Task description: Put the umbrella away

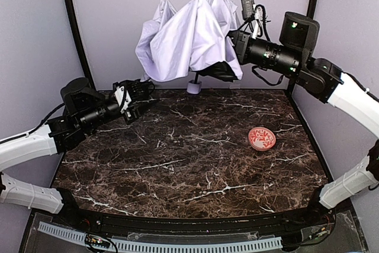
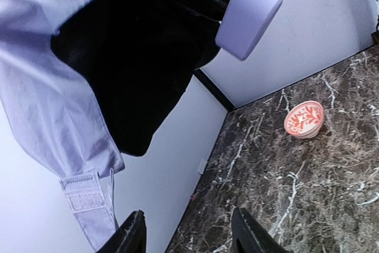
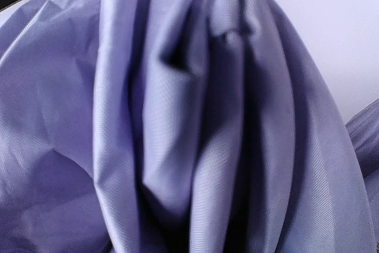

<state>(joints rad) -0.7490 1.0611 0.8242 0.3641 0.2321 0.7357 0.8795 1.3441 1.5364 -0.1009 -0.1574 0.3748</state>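
A small bowl [image 1: 261,138] sits on the table [image 1: 177,170], on the right side, approx. halfway btw. front & back. It's round, red & white, w/ a leafy pattern inside, & it stands right way up. The table top is dark brown stone w/ thin white lines like cracks all over. Pale walls [image 1: 112,4] go round the back & both sides. Two black posts [image 1: 72,28] stand up at the back corners. Along the front edge runs a white strip [image 1: 189,245] w/ lots of little teeth. Low on the back wall there's a small pale bit; can't tell what it is.
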